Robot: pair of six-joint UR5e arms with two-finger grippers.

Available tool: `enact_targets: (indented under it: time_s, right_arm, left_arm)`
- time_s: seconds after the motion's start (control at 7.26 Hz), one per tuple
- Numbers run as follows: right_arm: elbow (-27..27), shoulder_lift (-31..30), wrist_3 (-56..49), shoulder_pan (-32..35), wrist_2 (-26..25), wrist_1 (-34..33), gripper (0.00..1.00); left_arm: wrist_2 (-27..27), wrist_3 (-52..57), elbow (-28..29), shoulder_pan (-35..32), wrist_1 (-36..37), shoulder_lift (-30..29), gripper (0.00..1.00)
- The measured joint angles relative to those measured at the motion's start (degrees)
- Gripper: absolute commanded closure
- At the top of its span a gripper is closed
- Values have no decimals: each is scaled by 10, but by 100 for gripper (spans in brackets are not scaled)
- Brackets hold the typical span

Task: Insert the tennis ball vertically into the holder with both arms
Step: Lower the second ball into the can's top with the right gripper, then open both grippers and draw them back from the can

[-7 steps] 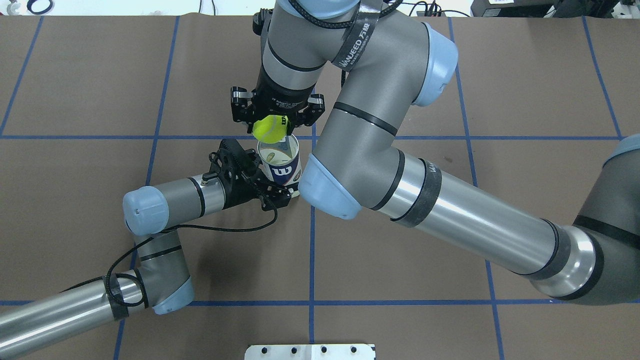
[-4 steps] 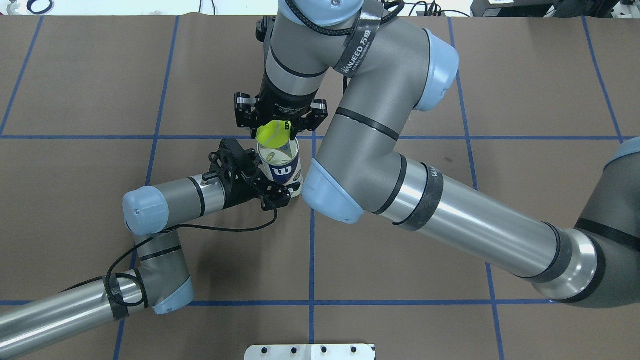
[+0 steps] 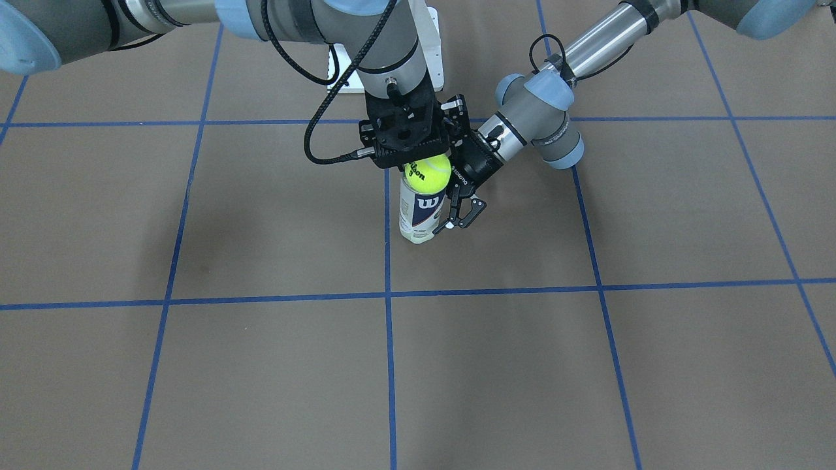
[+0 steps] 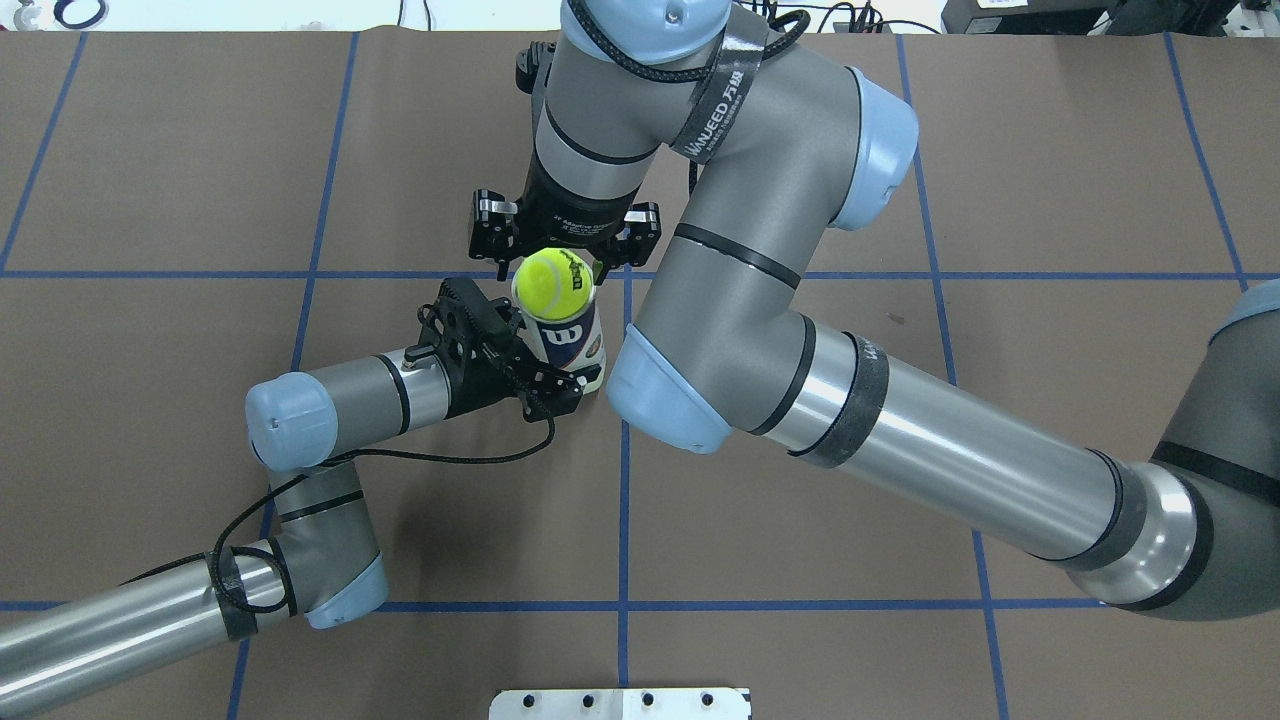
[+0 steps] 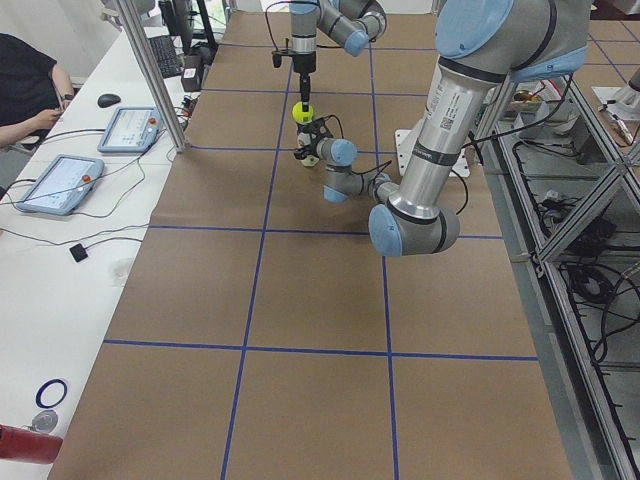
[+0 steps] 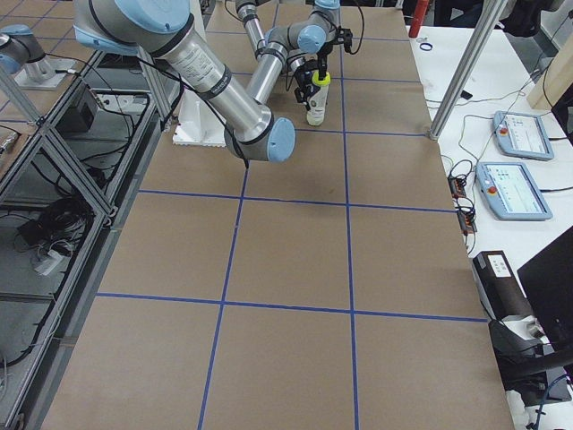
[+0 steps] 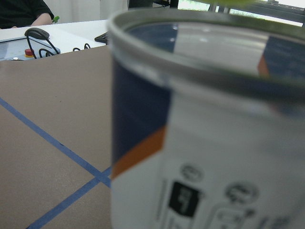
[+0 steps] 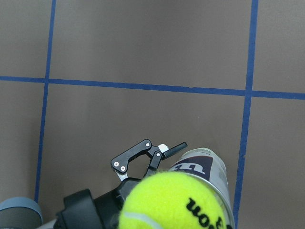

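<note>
- Brown paper covers the counter (image 4: 900, 150), ruled into large squares by blue tape lines (image 4: 623, 520).
- A white metal plate (image 4: 620, 703) with a row of dark holes lies at the counter's near edge in the overhead view.
- Two teach pendants (image 5: 130, 128) (image 5: 58, 184) rest on a white side desk (image 5: 60, 290), cables trailing between them.
- A person (image 5: 25, 85) in a dark top sits at that desk, near a computer mouse (image 5: 109, 100) and a keyboard (image 5: 163, 55).
- An aluminium post (image 5: 150, 70) rises at the desk's edge.
- A blue ring (image 5: 50, 393) and a red object (image 5: 25, 443) lie at the desk's near end.
</note>
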Motion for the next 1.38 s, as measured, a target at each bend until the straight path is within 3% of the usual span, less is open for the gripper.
enact_targets:
  time_s: [0.96,1.38]
  right_arm:
    - [42,-5,0,4,1,-37,2]
    - [46,-12,-1,17,2,-41,2]
  left_arm:
    - [-3,-1,-3,-3,0,5,1]
    - [-8,-1,-43,-7,0,52,1]
